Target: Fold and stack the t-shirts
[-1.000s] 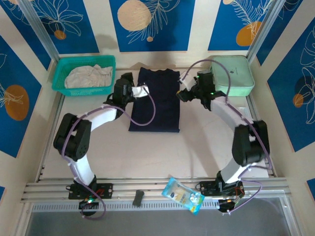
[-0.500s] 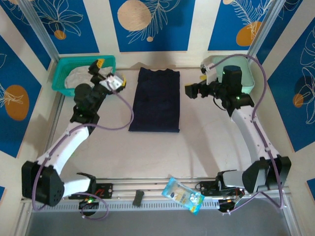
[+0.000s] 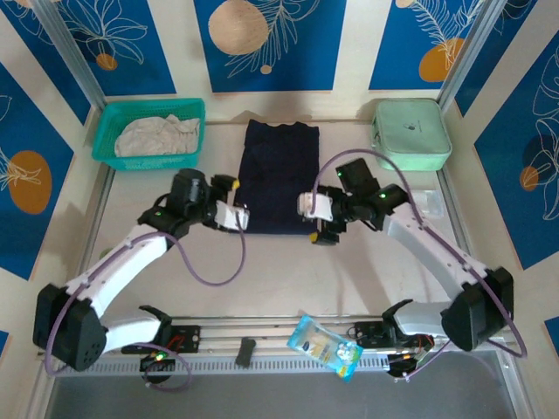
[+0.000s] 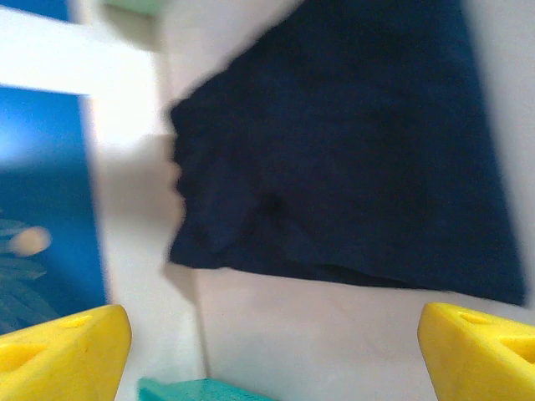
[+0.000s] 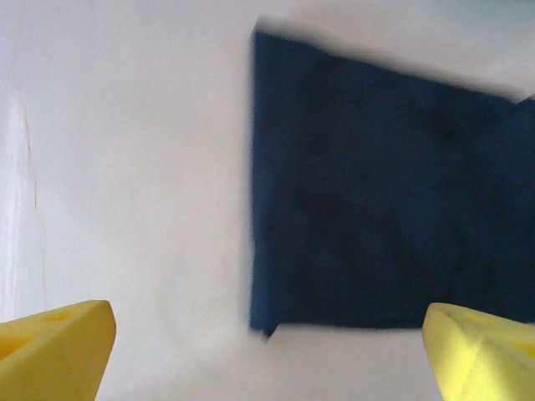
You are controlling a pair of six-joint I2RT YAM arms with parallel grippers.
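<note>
Hovering at the two near corners of the navy t-shirt (image 3: 279,170), both arms are reaching in over the desk (image 3: 262,288) from the bottom of the overhead frame. The shirt is lying flat in the upper middle of that view as a long narrow rectangle, its sides apparently already turned in. The left tool (image 3: 238,216) is sitting just beside the lower left corner of the cloth, and the right tool (image 3: 316,223) is sitting at the lower right corner. In each wrist view the yellow fingertips are standing far apart at the frame's bottom edges, with nothing between them but bare desk and the dark hem beyond. Neither tool is gripping anything.

To my eye the step in hand is the lengthwise fold of this first shirt. Next, I reckon, each tool needs to be dropping to the desk, pinching its own corner of the hem, and carrying it toward the collar end at the top of the frame, the two moving together so the cloth is not skewing.

The off-white t-shirt (image 3: 157,135) is lying crumpled in the teal mesh basket (image 3: 148,106) at the upper left, waiting its turn. A mint-green case (image 3: 410,131) is resting at the upper right.
</note>
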